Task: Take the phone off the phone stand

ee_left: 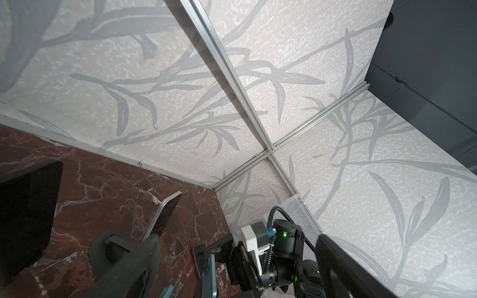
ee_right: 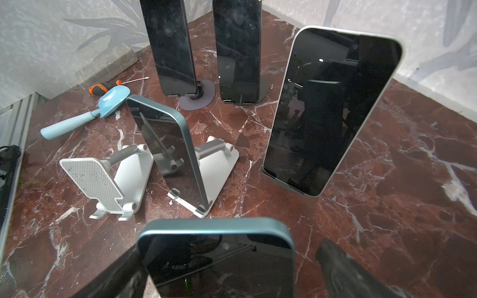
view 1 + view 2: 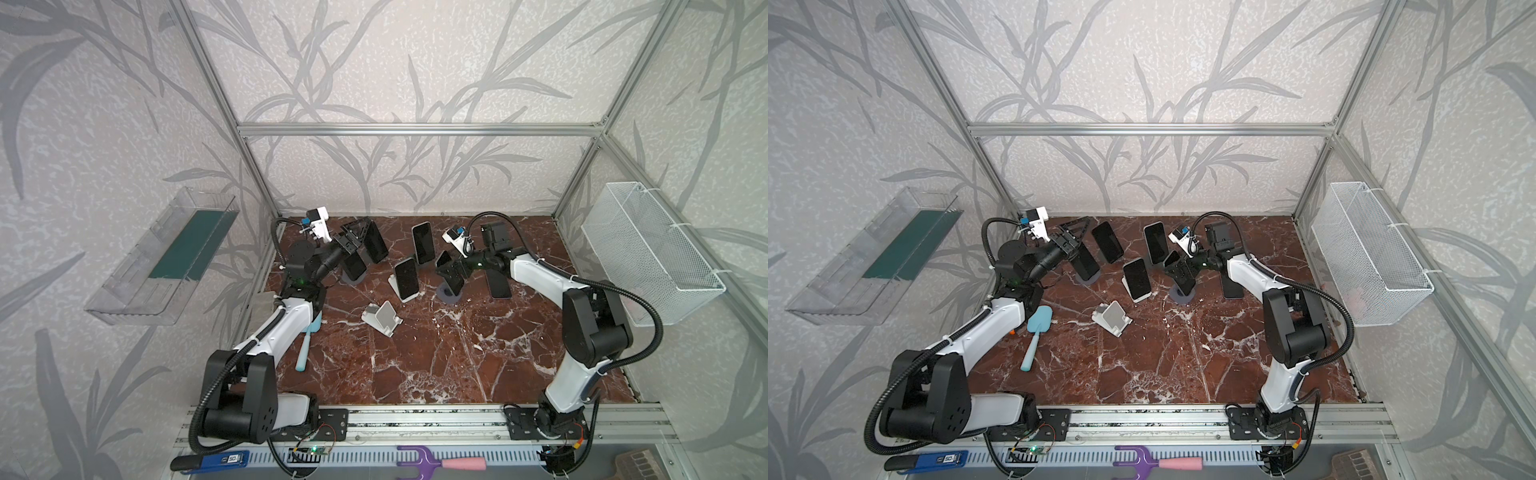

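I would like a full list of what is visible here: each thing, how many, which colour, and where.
table: one, red-brown marble, centre
phones: six, dark screens, far half of the table
round stands: four, grey, each under a phone
empty stand: one, white, middle of the table
black joint: one, black, on the right arm
scoop: one, light blue, left side of the table
screwdriver: one, orange and black, beside the scoop
clear bin: one, transparent with green floor, left wall
mesh basket: one, white, right wall
fork tool: one, purple with pink handle, front rail
left gripper: one, black, open, by the leftmost phone
right gripper: one, black, open, fingers either side of one phone
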